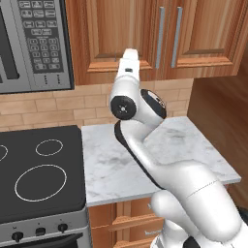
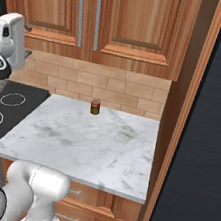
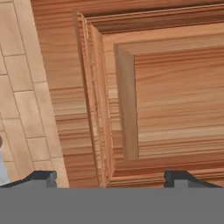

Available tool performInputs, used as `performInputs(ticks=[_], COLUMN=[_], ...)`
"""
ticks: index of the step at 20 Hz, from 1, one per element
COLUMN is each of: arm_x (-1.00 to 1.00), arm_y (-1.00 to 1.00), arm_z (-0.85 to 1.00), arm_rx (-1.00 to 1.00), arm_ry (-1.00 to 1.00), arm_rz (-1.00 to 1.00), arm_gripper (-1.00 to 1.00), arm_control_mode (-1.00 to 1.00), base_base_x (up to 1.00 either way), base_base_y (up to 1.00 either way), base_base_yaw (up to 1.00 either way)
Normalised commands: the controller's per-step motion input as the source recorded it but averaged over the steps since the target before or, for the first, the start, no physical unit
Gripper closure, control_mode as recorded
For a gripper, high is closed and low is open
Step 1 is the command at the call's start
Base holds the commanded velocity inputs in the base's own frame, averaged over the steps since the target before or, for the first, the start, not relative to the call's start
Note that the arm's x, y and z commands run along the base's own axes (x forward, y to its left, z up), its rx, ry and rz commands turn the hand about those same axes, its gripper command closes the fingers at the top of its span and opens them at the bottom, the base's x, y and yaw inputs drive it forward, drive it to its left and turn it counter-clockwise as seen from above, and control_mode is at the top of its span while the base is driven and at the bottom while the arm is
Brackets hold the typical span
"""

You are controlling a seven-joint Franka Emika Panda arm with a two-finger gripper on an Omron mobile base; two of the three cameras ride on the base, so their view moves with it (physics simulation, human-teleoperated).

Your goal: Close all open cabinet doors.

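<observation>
Facing a tall reddish-brown raised-panel wooden cabinet door at close range, with its lower frame edge next to the tan brick backsplash.

Risk: both doors over the white marble counter, left door and right door, appear flush, with their brushed-silver bar handles side by side. Further pushing may jam the hand against the panel. A door elsewhere might remain open; I cannot tell.

Risk: a swinging arm could topple the small red-and-green can at the far side of the counter, near the backsplash.

Claw: two-finger gripper, dark tips spread wide, released, holding nothing. Whether the tips touch the door cannot be told.
</observation>
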Motion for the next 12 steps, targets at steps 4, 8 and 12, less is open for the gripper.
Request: performInputs(ticks=[4,8,12], arm_x=[-1.00,-1.00,-1.00], arm_y=[-0.07,-0.46,-0.60], arm_z=[0.19,0.03,-0.01], arm_rx=[0.48,0.61,0.62], arm_ry=[-0.15,-0.02,-0.02], arm_rz=[-0.20,-0.08,-0.05], arm_gripper=[-1.00,-1.00,-1.00], arm_control_mode=[-1.00,-1.00,-1.00], base_base_x=[0.00,0.00,0.00], base_base_y=[0.00,0.00,0.00], base_base_yaw=[0.00,0.00,0.00])
